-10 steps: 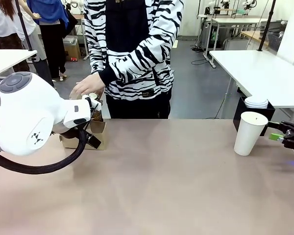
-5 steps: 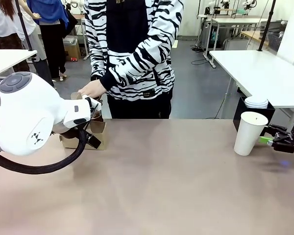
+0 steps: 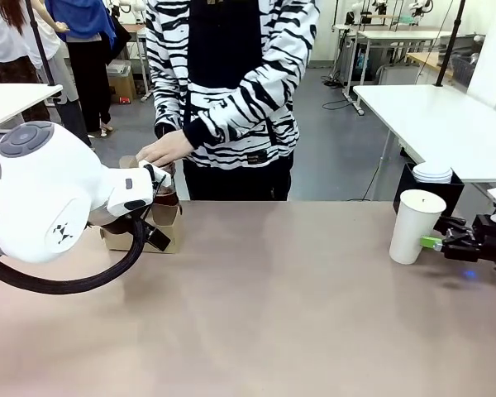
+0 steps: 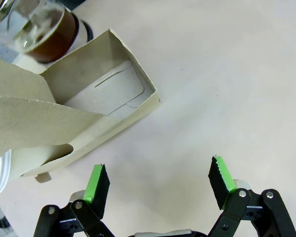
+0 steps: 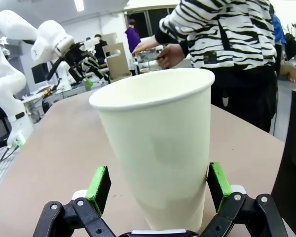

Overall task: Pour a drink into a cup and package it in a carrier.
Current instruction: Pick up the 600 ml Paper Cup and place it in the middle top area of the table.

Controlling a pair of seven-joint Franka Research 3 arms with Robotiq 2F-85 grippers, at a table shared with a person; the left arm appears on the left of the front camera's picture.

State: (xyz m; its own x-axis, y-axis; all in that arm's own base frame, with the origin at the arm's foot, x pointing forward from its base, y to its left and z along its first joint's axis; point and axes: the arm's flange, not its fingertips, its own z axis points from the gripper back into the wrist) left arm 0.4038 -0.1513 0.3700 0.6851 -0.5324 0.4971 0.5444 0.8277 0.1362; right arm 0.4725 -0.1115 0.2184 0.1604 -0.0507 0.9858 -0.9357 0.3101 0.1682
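The tall white paper cup [image 3: 412, 225] stands near the table's right edge, leaning slightly. My right gripper [image 3: 435, 242] is open at its base. In the right wrist view the cup [image 5: 158, 148] sits between the green pads, the right pad [image 5: 218, 179] at its wall and a gap on the left. The brown cardboard carrier [image 3: 161, 227] sits at the far left, and my open left gripper [image 4: 158, 183] hovers over bare table beside the carrier [image 4: 89, 106]. A person's hand [image 3: 161, 150] holds a clear vessel of amber-brown drink [image 3: 166, 197] behind the carrier, also seen as the drink [image 4: 47, 42].
A black box with white lids [image 3: 431, 177] stands just behind the cup off the table's right end. My left arm's white body [image 3: 50, 194] bulks over the table's left side. The person stands at the far edge.
My right gripper has slid left until its fingers flank the cup, which has shifted a little left. The person's hand has drifted slightly right with the vessel.
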